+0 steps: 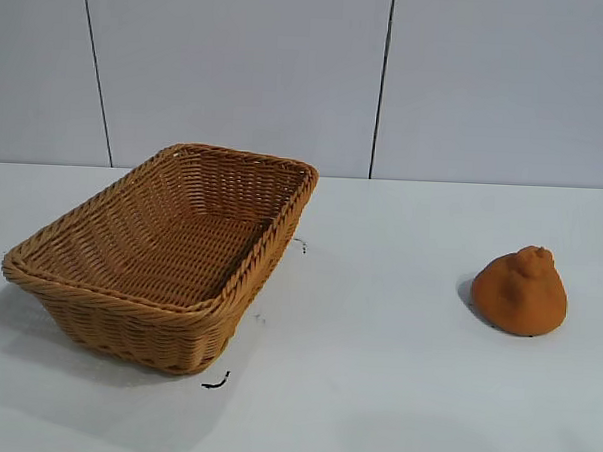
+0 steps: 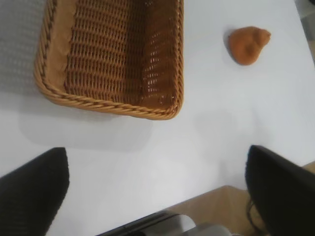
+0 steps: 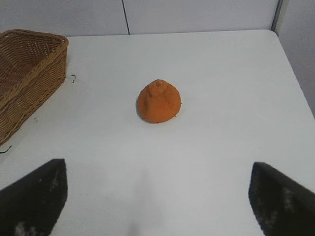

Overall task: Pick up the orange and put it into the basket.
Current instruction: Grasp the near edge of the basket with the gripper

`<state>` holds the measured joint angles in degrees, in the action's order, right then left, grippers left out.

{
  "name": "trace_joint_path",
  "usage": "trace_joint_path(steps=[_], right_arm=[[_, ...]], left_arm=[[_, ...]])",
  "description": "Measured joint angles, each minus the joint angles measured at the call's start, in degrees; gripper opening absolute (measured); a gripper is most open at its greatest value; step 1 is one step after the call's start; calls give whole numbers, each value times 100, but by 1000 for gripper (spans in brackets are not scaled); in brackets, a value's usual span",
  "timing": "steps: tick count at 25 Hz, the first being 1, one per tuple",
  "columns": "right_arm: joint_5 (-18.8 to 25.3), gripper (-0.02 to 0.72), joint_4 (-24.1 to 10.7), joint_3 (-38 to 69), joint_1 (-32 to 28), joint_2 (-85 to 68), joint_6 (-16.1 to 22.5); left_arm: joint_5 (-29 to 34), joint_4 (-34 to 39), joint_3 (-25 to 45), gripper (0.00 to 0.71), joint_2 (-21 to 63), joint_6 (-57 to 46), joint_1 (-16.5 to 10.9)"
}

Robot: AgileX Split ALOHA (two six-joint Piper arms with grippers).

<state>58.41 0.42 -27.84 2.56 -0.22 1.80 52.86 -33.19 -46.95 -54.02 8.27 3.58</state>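
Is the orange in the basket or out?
Out: the orange sits on the white table, apart from the basket, which holds nothing.

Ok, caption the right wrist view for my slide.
Open right hand faces the orange on the white table, basket off to one side.

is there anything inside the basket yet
Nothing shows inside the basket: only bare woven floor and walls in the exterior and left wrist views. Its near wall hides a strip of the floor. The orange sits apart on the table.
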Motion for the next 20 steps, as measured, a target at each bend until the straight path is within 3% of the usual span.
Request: trace_joint_path(steps=[3,9,16,20], right_arm=[[0,694,0,0,0,0,0],[0,694,6,0,0,0,0],[0,694,30,0,93,0,0],[6,694,30,0,171,0,0]], left_arm=[[-169,-277,141,697,0,-265,110],[-1081,-1032,1043,697,-61,-610,651],[-1539,-1474,1246,690,-954,-1441,703],[-2002,-1750,1246,689,-1228,-1475,907]])
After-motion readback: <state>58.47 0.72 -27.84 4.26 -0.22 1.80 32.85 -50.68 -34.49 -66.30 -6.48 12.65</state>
